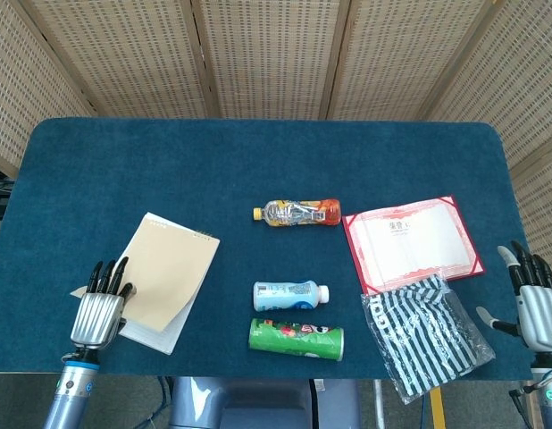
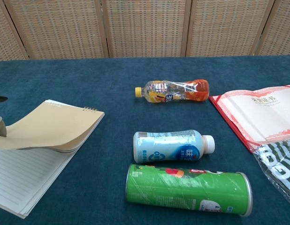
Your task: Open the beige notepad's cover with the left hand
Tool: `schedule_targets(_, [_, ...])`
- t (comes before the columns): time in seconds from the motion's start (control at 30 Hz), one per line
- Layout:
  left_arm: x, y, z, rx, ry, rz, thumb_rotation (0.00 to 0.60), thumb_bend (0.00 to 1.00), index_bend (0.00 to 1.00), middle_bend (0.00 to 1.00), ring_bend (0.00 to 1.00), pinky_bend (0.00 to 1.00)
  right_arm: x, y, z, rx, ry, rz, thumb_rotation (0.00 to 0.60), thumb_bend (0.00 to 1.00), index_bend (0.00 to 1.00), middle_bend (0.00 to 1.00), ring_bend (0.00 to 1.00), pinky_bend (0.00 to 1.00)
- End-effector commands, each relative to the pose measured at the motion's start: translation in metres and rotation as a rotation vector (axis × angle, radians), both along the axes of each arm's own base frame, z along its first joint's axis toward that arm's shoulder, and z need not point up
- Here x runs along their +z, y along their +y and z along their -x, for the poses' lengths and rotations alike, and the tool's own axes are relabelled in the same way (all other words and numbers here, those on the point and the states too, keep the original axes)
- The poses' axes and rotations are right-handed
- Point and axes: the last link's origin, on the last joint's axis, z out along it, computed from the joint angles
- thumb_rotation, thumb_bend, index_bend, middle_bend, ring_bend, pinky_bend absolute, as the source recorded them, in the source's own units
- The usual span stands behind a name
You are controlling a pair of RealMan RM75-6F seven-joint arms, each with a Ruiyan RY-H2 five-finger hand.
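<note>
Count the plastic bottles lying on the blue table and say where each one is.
2. The yellow-capped bottle lies on its side mid-table, left of the red certificate. The white-capped bottle lies nearer the robot, just behind the green can. None seems hidden.

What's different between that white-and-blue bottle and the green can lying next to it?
The white-and-blue bottle is slimmer and shorter; the green can is fatter and longer. The bottle narrows to a white screw cap at its right end; the can keeps one width and ends in a flat rim. The bottle's label is pale blue, the can's bright green with a picture. Both lie on their sides, roughly parallel, near the table's front edge.
</note>
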Motion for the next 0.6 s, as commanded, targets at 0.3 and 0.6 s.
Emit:
schedule_targets(0.3, [0.013, -0.025, 0.009, -0.008, 0.005, 0.010, 0.600, 0.72, 0.79, 0.00, 0.00, 0.00, -0.001, 0.000, -0.001, -0.001, 0.001, -0.002, 0.600, 0.21, 0.03, 0.00, 0.00, 0.00])
schedule_targets(0.6, [0.019, -0.047, 0.012, -0.013, 0.012, 0.028, 0.600, 0.72, 0.79, 0.00, 0.00, 0.00, -0.001, 0.000, -0.001, -0.001, 0.003, -0.003, 0.600, 0.21, 0.03, 0.00, 0.00, 0.00])
